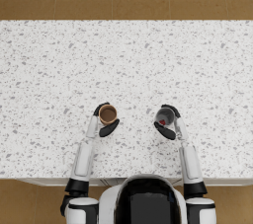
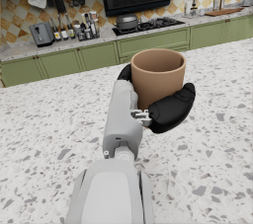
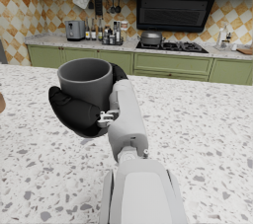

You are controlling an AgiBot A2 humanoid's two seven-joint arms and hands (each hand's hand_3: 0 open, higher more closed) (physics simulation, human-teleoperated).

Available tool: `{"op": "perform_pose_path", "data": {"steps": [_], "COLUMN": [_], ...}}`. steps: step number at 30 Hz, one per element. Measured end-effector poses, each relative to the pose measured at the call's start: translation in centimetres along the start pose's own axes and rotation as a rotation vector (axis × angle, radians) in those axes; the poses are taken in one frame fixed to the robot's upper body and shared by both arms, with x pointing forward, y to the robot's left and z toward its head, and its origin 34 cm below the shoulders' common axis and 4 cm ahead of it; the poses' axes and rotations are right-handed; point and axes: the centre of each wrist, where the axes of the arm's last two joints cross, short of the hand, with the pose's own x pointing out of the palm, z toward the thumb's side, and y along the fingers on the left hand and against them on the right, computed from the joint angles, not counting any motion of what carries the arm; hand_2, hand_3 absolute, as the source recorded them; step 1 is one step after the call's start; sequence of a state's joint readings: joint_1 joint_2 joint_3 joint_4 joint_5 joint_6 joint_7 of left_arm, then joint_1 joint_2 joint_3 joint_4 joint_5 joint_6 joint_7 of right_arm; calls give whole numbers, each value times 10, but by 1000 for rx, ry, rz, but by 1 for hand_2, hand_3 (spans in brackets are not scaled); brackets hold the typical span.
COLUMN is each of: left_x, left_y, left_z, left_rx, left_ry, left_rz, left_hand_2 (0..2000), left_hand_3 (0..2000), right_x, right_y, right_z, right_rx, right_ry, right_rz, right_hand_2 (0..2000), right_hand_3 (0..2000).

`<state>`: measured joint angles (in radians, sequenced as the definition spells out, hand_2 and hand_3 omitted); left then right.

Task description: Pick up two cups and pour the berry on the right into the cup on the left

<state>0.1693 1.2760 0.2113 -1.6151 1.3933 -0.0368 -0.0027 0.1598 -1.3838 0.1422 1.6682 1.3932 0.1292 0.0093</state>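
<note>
- Left hand (image 1: 105, 122) wrapped around upright brown cup (image 1: 107, 114).
- Right hand (image 1: 168, 122) grasping upright grey cup (image 1: 164, 116) with red berry (image 1: 162, 122) inside.
- Both over speckled bench (image 1: 126, 60).

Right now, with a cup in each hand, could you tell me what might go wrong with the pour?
1. The brown cup and the grey cup stand well apart; tipping before they are brought together could drop the berry on the countertop.
2. The brown cup's mouth is wide, but a fast tip could send the berry past the rim.
3. The right hand wraps only the grey cup's side; it may slip when tilted.
</note>
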Motion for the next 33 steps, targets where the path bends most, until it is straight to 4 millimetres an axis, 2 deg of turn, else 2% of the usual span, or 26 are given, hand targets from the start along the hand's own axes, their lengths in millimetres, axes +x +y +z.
{"op": "perform_pose_path", "data": {"steps": [4,9,14,19,23,33], "left_x": [21,36,50,55,57,57], "left_y": [-6,-14,-12,-2,4,5], "left_z": [8,16,18,12,8,3], "left_rx": [35,78,93,74,61,38], "left_ry": [119,259,283,271,261,214], "left_rz": [-75,-126,-159,-158,-154,-140], "left_hand_2": [2000,2000,2000,2000,2000,2000], "left_hand_3": [1280,1280,1280,1280,1280,1280], "right_x": [6,11,25,39,48,60], "right_y": [-20,-37,-49,-52,-54,-57], "right_z": [13,27,50,74,85,98], "right_rx": [-51,-95,-178,-271,-316,-353], "right_ry": [112,258,407,557,674,972], "right_rz": [3,-4,7,5,-3,-48], "right_hand_2": [2000,2000,2000,2000,2000,2000], "right_hand_3": [1280,1280,1280,1280,1280,1280]}}
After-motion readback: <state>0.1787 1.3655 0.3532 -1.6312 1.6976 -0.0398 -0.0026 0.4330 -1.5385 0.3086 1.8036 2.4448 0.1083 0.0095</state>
